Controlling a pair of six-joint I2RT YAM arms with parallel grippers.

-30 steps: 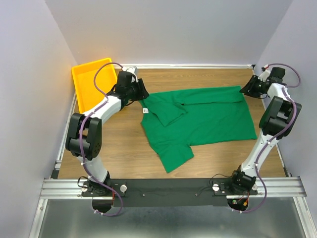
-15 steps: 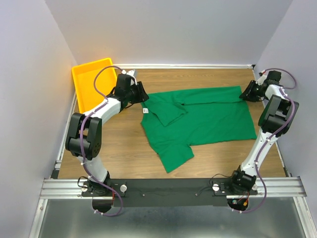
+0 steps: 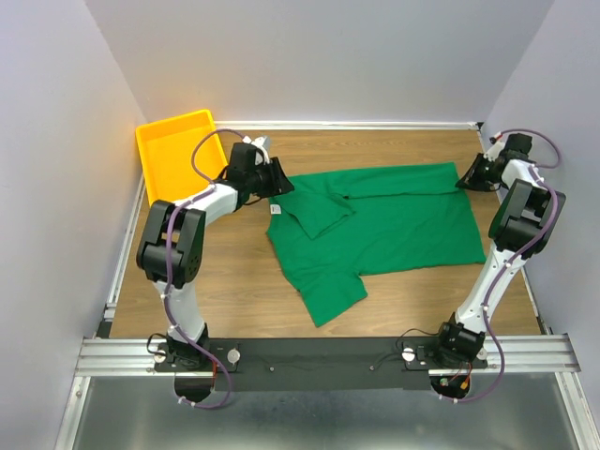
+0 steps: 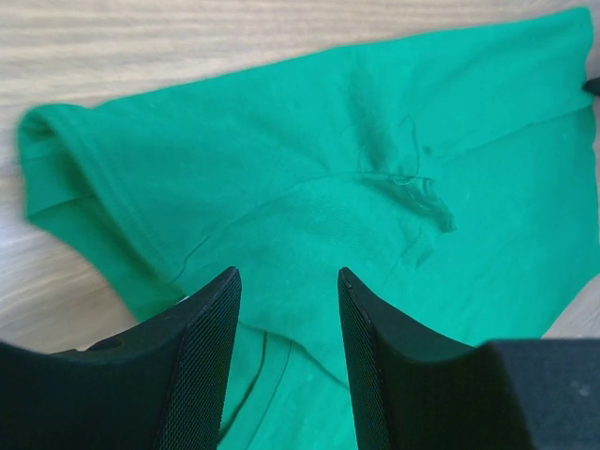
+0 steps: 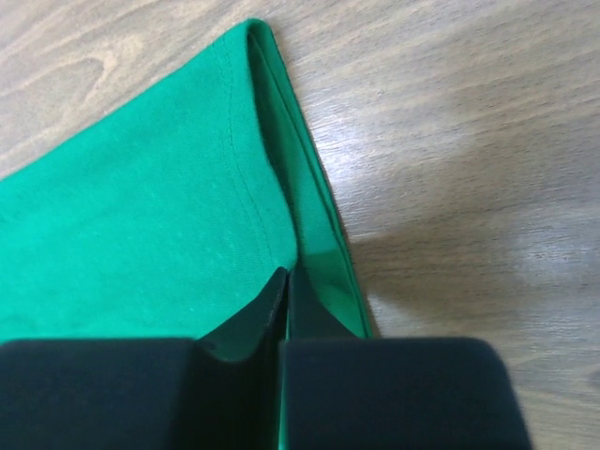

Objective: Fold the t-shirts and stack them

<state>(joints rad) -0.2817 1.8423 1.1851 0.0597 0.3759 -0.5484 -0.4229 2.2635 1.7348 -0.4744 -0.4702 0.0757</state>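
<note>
A: Left side first?
B: The yellow tray is upper left, likely the stacking spot. Beside it the left end effector is released, jaws apart over the t-shirt near its collar, lined up for a pinch.
A: Shirt position?
B: Partly folded, center of the tabletop.
A: Right?
B: The right end effector is clenched on the hem corner at far right, probably to lift for the fold.

Overhead view; wrist close-ups on t-shirt
</note>
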